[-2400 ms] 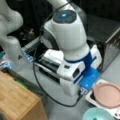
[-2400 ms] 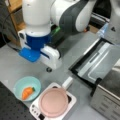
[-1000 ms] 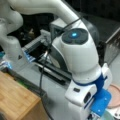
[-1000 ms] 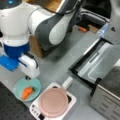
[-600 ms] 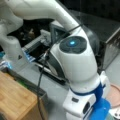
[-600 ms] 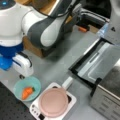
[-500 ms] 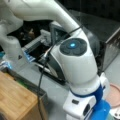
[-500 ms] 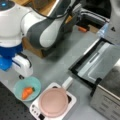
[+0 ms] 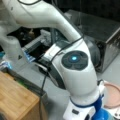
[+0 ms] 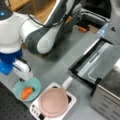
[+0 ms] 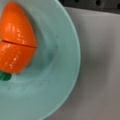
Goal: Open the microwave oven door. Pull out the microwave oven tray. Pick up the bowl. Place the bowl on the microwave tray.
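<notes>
1. The hand (image 10: 23, 79) hangs right over the bowl (image 10: 27, 89), at its rim; whether it is spread or closed, I cannot tell.
2. Directly beneath it, the bowl (image 11: 50, 75) sits on the bench (image 10: 57, 62) holding a toy carrot (image 10: 27, 92). It looks light, stiff and smooth, so probably slippery; the bare rim away from the carrot seems the best hold.
3. Beyond the hand, the microwave oven door (image 10: 82, 60) lies open with the microwave oven tray (image 10: 100, 63) drawn out.
4. Against 2.4 s ago, the hand has travelled from mid-bench to the bowl.
</notes>
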Controlling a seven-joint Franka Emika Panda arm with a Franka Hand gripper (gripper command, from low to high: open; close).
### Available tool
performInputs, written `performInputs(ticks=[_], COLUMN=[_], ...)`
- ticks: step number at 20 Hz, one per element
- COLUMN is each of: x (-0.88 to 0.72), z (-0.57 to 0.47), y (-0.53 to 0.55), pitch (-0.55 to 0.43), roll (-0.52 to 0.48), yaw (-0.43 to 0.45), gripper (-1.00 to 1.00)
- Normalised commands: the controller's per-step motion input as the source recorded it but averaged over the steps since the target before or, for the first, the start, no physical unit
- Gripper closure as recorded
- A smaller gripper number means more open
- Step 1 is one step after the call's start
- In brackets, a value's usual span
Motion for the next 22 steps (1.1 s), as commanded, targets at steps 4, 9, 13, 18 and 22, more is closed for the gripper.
performInputs(ticks=[4, 9, 13, 18, 22], x=[0.11, 0.11, 0.12, 0.11, 0.1], z=[-0.09, -0.08, -0.05, -0.08, -0.11], y=[-0.16, -0.14, -0.11, -0.1, -0.12], pitch=[0.095, 0.066, 0.032, 0.015, 0.017], roll=[-0.034, -0.051, -0.076, -0.077, -0.075], yaw=[0.119, 0.119, 0.108, 0.116, 0.122], gripper=[-1.0, -1.0, -1.0, -1.0, -1.0])
